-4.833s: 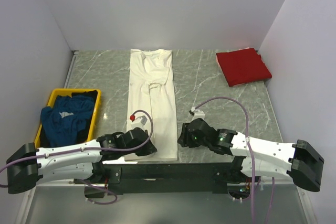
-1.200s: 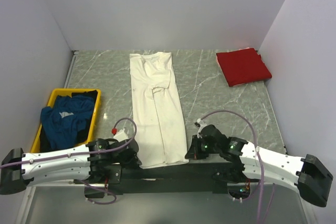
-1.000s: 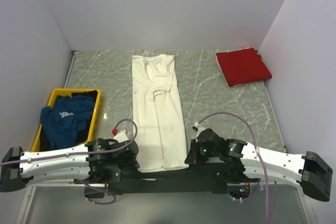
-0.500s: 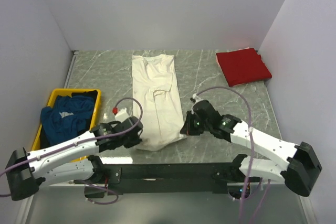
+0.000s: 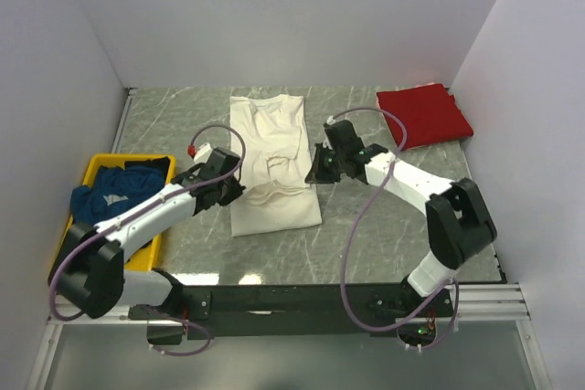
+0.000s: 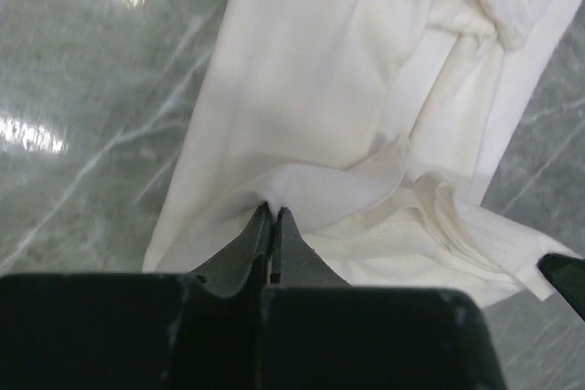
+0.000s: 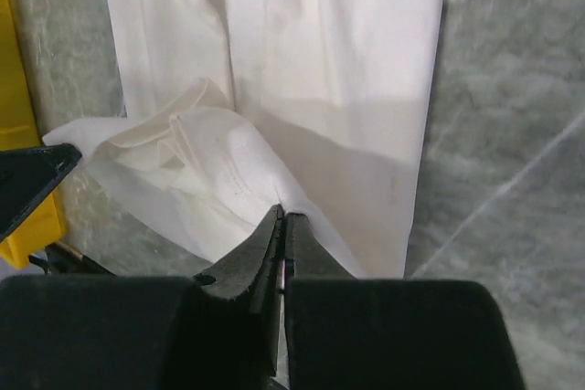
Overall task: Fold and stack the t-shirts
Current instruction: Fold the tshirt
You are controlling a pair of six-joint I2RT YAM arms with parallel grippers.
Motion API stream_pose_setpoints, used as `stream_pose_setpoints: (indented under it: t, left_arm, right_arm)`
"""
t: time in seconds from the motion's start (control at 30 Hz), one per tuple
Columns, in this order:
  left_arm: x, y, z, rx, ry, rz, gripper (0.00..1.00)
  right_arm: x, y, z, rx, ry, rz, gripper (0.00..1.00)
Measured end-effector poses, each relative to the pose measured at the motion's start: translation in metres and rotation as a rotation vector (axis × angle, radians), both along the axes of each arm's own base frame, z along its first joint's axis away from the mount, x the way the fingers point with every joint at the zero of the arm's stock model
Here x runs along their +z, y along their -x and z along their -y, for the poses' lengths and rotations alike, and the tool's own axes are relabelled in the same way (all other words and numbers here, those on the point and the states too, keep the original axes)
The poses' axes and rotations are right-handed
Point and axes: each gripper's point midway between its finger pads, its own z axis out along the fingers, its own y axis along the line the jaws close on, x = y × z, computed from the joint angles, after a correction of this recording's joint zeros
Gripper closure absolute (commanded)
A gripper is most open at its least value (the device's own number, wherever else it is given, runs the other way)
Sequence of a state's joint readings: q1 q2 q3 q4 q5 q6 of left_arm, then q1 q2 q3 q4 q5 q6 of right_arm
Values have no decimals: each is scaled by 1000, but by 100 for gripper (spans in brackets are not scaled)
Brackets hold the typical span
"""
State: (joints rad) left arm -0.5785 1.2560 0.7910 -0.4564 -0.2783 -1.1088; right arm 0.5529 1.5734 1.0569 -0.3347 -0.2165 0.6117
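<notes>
Cloth bunches in soft folds where the left jaws and right jaws, each pressed together on a side of the hem, hold the lower edge of the cream-white t-shirt (image 5: 274,148) doubled over its body at mid-counter (image 5: 384,216). Light and limp, it likely sags between grips, so the hem corners look the surest hold. A folded red t-shirt (image 5: 423,116) lies at 2 o'clock, and a dark blue t-shirt (image 5: 114,203) fills the yellow tray (image 5: 101,163) at 9 o'clock.

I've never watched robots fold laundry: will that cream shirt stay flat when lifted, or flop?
Probably floppy: the cream t-shirt sags and bunches between the left gripper and right gripper. Likely light too: two fingertip pinches carry its folded end.
</notes>
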Motion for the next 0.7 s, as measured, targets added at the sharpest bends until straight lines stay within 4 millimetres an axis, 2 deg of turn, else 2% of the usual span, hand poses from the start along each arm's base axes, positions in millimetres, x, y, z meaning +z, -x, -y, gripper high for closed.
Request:
stream_pose_setpoints:
  t: [0.17, 0.37, 0.5, 0.67, 0.7]
  left_arm:
    - [-6, -36, -5, 35, 7, -13, 99]
    - [1, -75, -6, 43, 29, 7, 99]
    - [2, -91, -8, 39, 38, 7, 99]
    - [-9, -104, -11, 42, 39, -20, 99]
    - [-11, -104, -11, 40, 38, -25, 99]
  right_arm:
    - [-8, -34, -6, -11, -24, -23, 100]
    - [-18, -65, -5, -30, -52, -54, 100]
    - [-20, -79, -4, -39, -71, -64, 100]
    - [-19, -92, -3, -41, -101, -65, 100]
    - [-20, -94, -2, -41, -106, -67, 97]
